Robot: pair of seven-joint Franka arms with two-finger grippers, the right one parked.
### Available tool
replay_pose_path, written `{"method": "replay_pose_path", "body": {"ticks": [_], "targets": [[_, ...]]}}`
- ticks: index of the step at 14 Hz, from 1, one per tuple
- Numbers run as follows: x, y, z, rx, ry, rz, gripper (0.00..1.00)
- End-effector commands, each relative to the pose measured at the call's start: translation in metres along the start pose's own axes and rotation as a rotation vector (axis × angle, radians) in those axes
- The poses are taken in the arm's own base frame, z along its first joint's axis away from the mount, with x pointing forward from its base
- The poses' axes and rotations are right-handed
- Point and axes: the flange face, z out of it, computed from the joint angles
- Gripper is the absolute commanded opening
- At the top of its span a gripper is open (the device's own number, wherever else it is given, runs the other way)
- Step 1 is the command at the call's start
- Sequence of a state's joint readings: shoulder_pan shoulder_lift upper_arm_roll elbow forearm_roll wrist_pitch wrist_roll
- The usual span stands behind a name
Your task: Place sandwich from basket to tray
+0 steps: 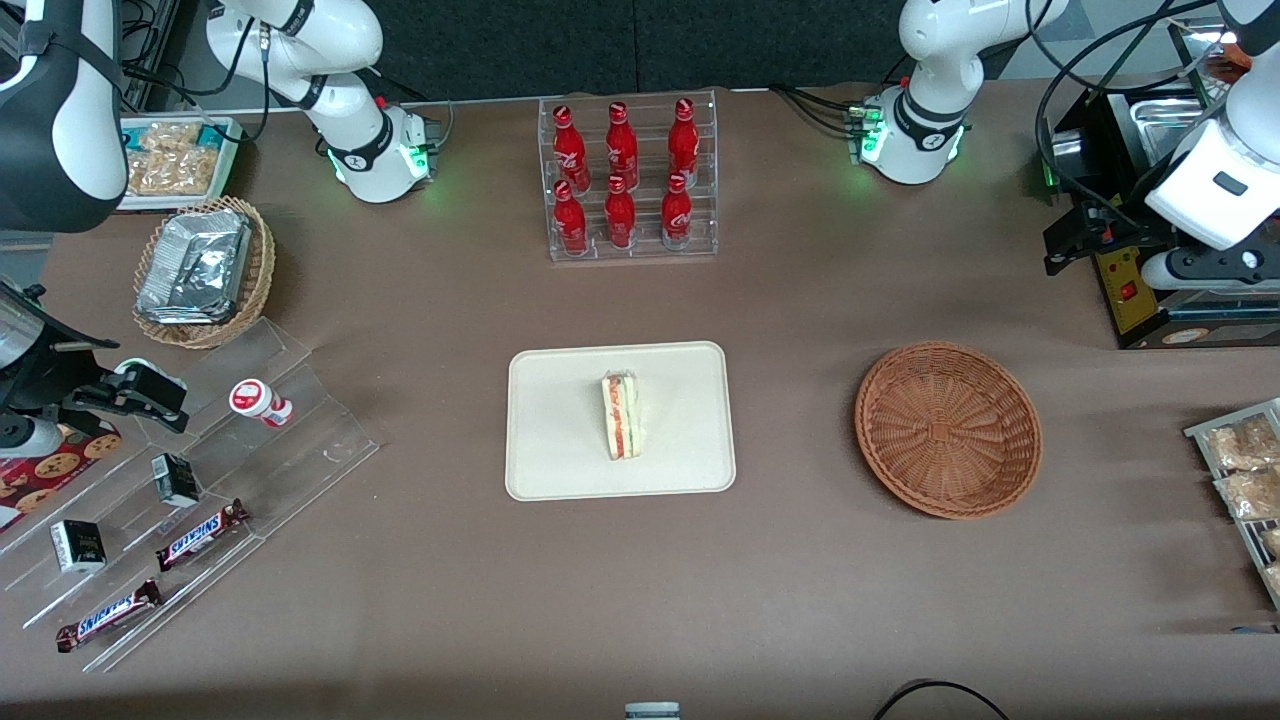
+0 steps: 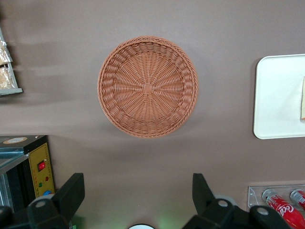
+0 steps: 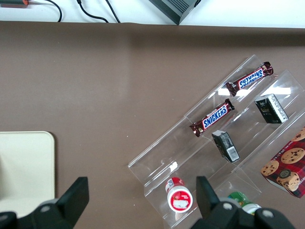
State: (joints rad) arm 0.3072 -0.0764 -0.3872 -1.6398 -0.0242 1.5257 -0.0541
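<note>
Toward the parked arm's end of the table, a clear stepped stand (image 1: 320,450) carries Snickers bars (image 1: 200,533) and small cartons. Farther from the front camera than the stand sits a tan wicker basket of foil trays (image 1: 196,266). Midway along the table, a clear rack of red bottles (image 1: 621,148) stands farther from the camera than the tray (image 1: 560,420). The sandwich (image 1: 622,415) lies flat near the middle of the tray, its red-and-green filling edge showing. Toward the working arm's end, well apart from the tray, the basket (image 1: 948,430) rests on the brown tabletop. The gripper (image 2: 137,195) hangs high above the table, looking down on the basket (image 2: 147,87). Its fingers (image 2: 71,191) are spread wide and hold nothing.
</note>
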Motion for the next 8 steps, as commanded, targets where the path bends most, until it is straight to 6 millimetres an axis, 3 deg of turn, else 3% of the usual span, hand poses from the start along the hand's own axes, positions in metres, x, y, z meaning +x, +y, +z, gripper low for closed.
{"method": "replay_pose_path", "body": {"ticks": [1,5,8], "targets": [[0.0009,0.0073,-0.0059,-0.001,-0.006,0.006,1.0],[0.0017,-0.0002,-0.0058,0.01,-0.004,0.004,1.0],[0.0025,0.0082,-0.0028,0.014,-0.01,0.02,1.0]]}}
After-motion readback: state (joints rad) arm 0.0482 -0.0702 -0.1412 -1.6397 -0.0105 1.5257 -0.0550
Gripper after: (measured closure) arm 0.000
